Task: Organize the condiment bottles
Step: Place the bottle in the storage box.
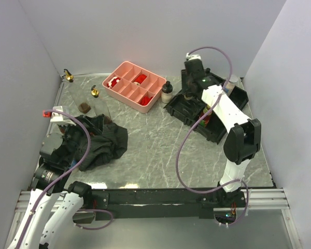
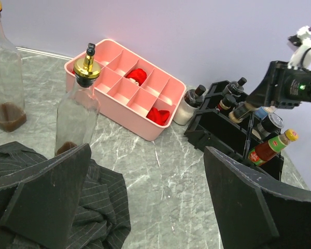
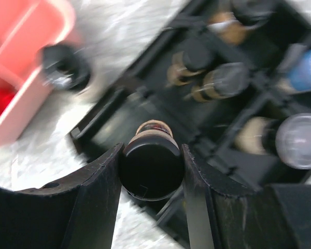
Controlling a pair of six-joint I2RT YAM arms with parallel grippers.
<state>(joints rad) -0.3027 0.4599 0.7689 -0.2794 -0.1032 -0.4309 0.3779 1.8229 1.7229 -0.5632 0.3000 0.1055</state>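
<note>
Work centres on the right side: the right gripper (image 3: 151, 155) is clamped on the black lid of a dark jar (image 3: 150, 174), holding it tilted over an empty slot of the rack (image 2: 207, 136), probably to lower it between the dividers. Whether its base has touched down I cannot tell. Other bottles fill nearby slots, a red sauce bottle (image 2: 269, 148) among them. A pale jar (image 2: 189, 106) stands on the table between rack and pink tray (image 2: 114, 116). Two tall bottles (image 2: 78, 111) (image 2: 2, 78) stand at the far left, well apart from the rack. The left gripper (image 2: 145, 202) hangs by the cloth (image 2: 101, 207), fingers wide apart and holding nothing, seemingly parked clear of the right arm's reach.
</note>
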